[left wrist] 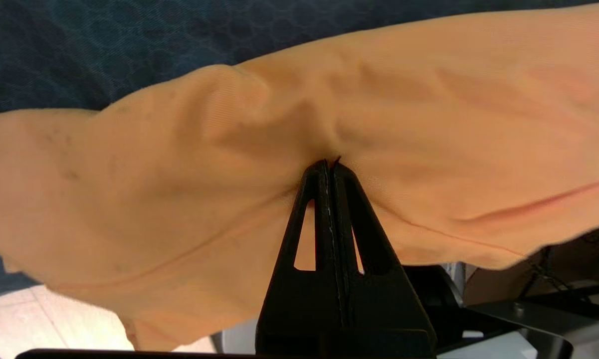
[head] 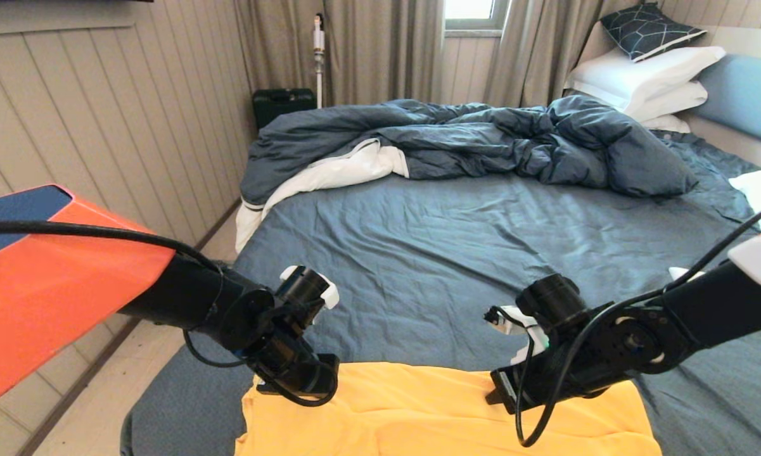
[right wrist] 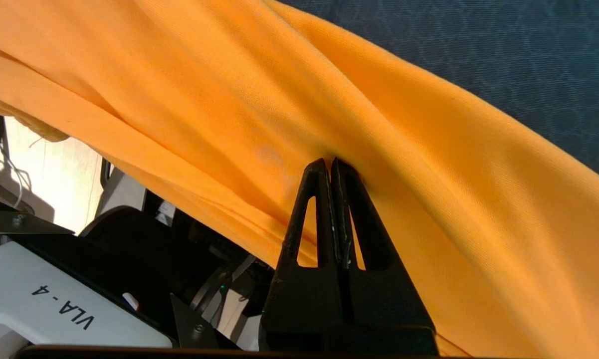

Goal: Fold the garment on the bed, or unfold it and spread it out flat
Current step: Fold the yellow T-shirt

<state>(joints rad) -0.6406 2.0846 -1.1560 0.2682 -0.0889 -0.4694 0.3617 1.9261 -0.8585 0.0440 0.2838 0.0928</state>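
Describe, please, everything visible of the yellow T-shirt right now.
The yellow T-shirt is soft, thin knit fabric, lying rumpled across the near edge of the bed on its slate-blue sheet. The left end effector and right end effector are each shut on a pinch of cloth. No print shows.

Head view: high vantage, tilted forward and down across the bed (head: 481,253) toward the headboard at 1 o'clock; both arms enter low, at 8 and 4 o'clock; left wrist view: mounted behind the left gripper (left wrist: 330,164), very close on the garment (left wrist: 179,189), sheet beyond; right wrist view: same mounting behind the right gripper (right wrist: 329,163), equally close, robot base probably beneath; all three share the yellow cloth's far edge and the sheet.
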